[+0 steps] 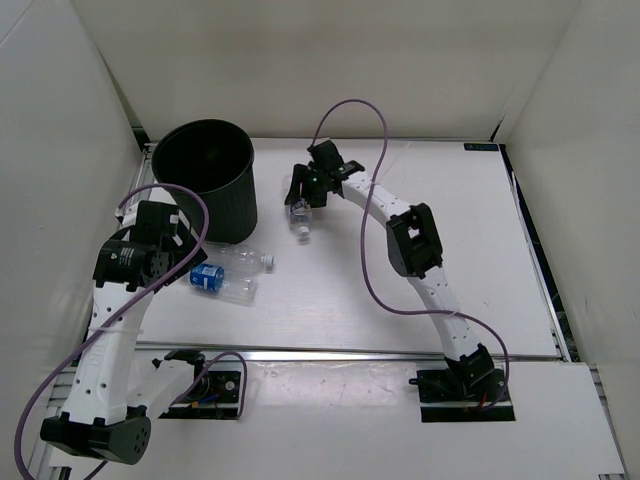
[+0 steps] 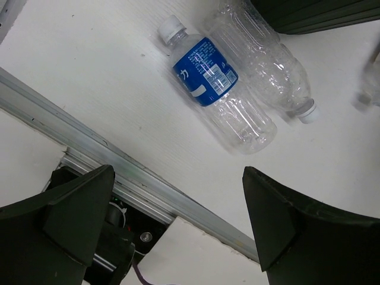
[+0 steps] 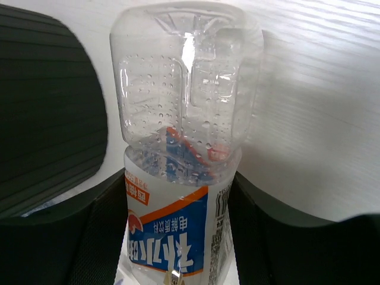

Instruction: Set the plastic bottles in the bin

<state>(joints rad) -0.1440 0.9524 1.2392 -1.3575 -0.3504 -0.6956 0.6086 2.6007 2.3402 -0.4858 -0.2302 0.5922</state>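
The black ribbed bin (image 1: 205, 180) stands at the back left. My right gripper (image 1: 305, 195) is shut on the clear bottle with the white-blue label (image 1: 300, 218) and holds it just right of the bin; in the right wrist view that bottle (image 3: 178, 178) sits between the fingers (image 3: 101, 237). The blue-label bottle (image 1: 207, 277) and the plain clear bottle (image 1: 240, 261) lie side by side in front of the bin, as the left wrist view shows (image 2: 208, 74) (image 2: 267, 59). My left gripper (image 1: 178, 240) is open and empty above them. The orange bottle is out of view.
White walls enclose the table on three sides. An aluminium rail (image 2: 107, 160) runs along the near table edge, with the arm base mounts (image 1: 205, 385) below it. The bin's wall (image 3: 47, 119) is close to the left of the held bottle.
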